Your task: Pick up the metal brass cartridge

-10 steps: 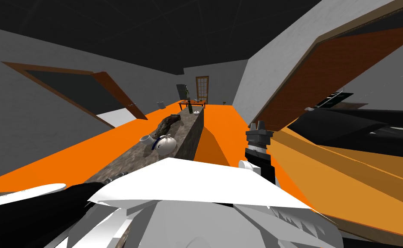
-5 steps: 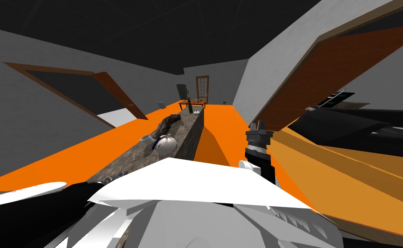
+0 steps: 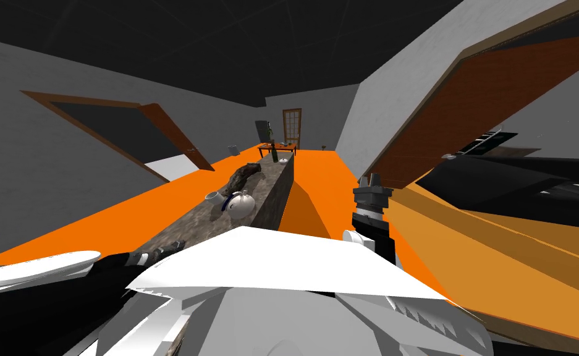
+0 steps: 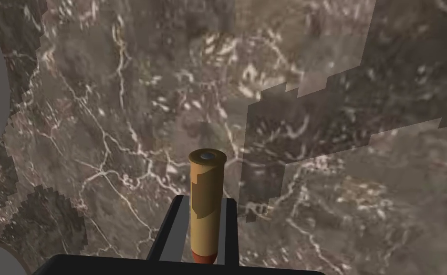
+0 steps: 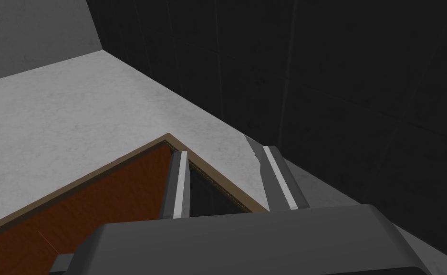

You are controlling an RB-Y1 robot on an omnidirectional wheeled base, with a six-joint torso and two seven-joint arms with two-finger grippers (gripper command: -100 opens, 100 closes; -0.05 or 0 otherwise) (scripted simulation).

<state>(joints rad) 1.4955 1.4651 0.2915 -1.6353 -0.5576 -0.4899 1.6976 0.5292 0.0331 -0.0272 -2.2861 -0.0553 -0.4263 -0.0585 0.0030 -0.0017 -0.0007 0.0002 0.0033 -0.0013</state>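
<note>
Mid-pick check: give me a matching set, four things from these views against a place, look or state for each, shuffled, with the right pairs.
Things:
1. cartridge
2. right gripper
3. white jug
4. counter

Place, look or state:
A. jaws apart, nothing between them
B. brown stone look, veined with white
C. tan, clamped by the left gripper, jaws pressing its sides
D. resting on the counter, further along than the left arm

Pairs: 1-C, 2-A, 3-D, 4-B
</note>
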